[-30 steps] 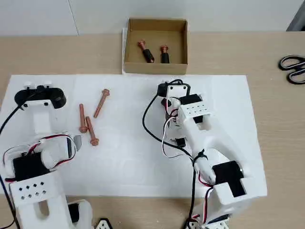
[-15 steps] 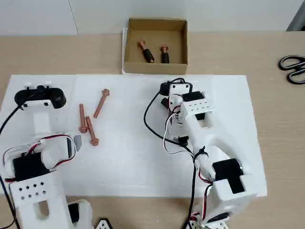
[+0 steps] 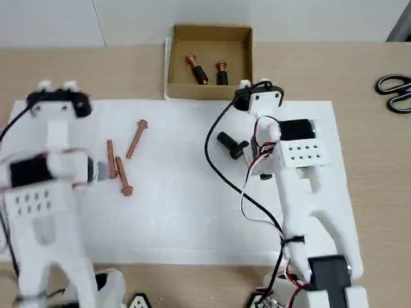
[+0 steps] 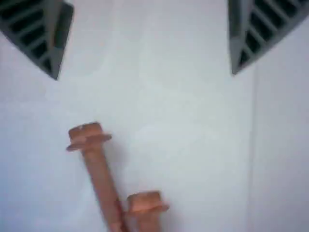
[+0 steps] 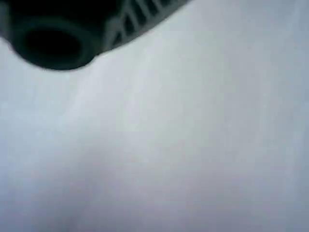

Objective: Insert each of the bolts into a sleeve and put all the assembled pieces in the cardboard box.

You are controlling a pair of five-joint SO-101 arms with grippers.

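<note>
My left hand (image 4: pixel 145 72) hangs wide open and empty over the white sheet (image 3: pixel 180 218), just beside two of the three loose bolts (image 3: pixel 111 159). My right hand (image 3: pixel 250 151) is closed on a black sleeve (image 3: pixel 232 145) over the same sheet. The cardboard box (image 3: pixel 174 64) sits near it on the desk (image 3: pixel 359 70), with two assembled pieces (image 3: pixel 221 72) inside.

A white sheet (image 3: pixel 180 212) covers the light wooden table (image 3: pixel 372 141), a white wall (image 3: pixel 289 19) behind.
</note>
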